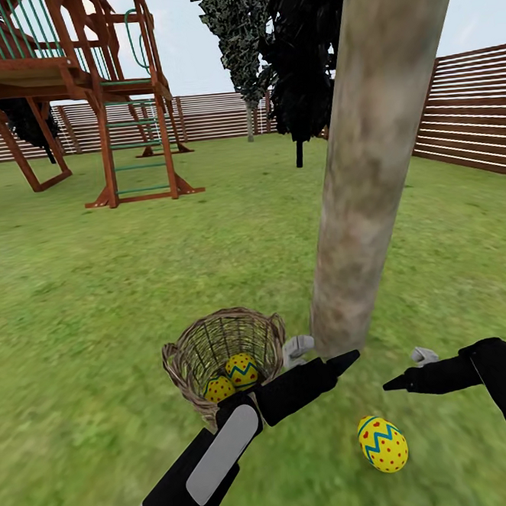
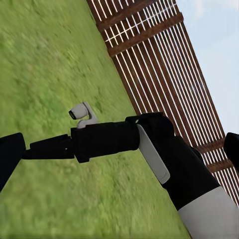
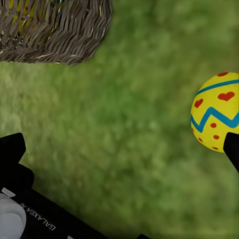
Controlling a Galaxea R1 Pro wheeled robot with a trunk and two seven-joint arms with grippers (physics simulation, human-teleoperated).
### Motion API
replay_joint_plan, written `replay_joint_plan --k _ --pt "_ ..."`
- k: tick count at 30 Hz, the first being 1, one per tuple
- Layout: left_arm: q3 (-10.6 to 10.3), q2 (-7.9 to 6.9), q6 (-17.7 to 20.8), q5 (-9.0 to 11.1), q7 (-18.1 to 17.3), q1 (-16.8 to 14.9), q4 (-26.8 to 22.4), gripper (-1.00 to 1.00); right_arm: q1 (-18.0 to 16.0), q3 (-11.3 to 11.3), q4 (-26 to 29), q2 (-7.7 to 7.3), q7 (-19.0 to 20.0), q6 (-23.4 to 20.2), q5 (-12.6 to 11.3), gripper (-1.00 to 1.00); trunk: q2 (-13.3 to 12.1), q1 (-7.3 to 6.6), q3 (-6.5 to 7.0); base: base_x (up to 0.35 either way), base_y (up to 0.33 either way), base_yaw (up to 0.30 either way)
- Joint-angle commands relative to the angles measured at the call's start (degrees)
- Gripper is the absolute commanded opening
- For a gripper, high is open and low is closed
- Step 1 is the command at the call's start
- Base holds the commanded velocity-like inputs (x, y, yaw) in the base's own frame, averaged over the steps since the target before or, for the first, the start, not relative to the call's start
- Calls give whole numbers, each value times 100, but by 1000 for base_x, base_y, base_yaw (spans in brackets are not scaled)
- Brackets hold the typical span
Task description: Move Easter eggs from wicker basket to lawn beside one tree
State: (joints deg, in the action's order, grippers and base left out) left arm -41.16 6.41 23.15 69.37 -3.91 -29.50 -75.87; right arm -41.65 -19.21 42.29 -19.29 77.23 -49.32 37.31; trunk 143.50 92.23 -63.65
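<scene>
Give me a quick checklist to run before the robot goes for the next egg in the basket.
1. One Easter egg on the lawn near the tree: ok.
2. Two eggs remaining in the wicker basket: ok.
3. Basket upright: ok.
4. Left pincer empty: ok, nothing between its fingers.
5. Right pincer empty: ok.
6. Left pincer open wide enough for an egg: cannot tell.

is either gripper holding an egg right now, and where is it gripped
Nothing is held. One Easter egg lies free on the lawn; two sit in the wicker basket. Both grippers' jaws look empty.
</scene>
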Motion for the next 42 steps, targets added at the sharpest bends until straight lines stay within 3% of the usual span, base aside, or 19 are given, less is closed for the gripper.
replay_joint_plan --k 1,31,42 --pt "2 1 23 33 -5 -3 0 100 -3 -21 3 4 56 -42 62 100 2 -1 -5 0 0 0" --pt "-4 8 23 42 -6 -3 4 100 -1 -21 -3 4 40 -38 76 100 2 -1 -5 0 0 0" --pt "-2 6 23 42 -9 -3 2 100 -1 -21 -216 4 32 -34 82 100 -13 -30 239 0 0 0"
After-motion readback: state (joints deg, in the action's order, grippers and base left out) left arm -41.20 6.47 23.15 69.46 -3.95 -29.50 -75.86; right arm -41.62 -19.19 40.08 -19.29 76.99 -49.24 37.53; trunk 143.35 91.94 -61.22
